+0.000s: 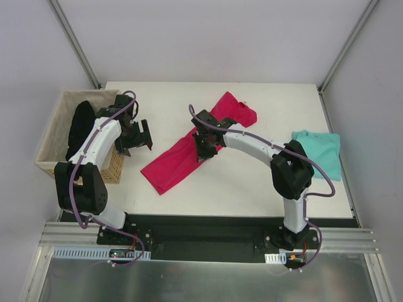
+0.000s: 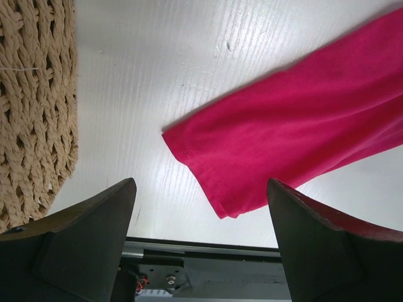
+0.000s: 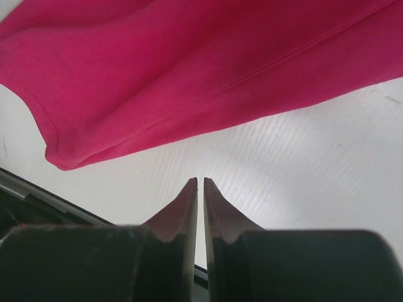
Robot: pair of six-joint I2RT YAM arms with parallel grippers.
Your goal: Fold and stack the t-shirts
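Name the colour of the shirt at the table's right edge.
Plain teal t-shirt, clearest from top external.

I see my white worktop [image 1: 252, 182] set between pale grey walls [image 1: 38, 50], with metal struts [image 1: 75, 44] at the corners. Behind my bases lies a brushed sheet [image 1: 208, 280], perhaps steel.

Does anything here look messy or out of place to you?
The teal t-shirt lies folded at the right edge of the table, partly hanging over it. The right pincer is shut on nothing beside the pink t-shirt.
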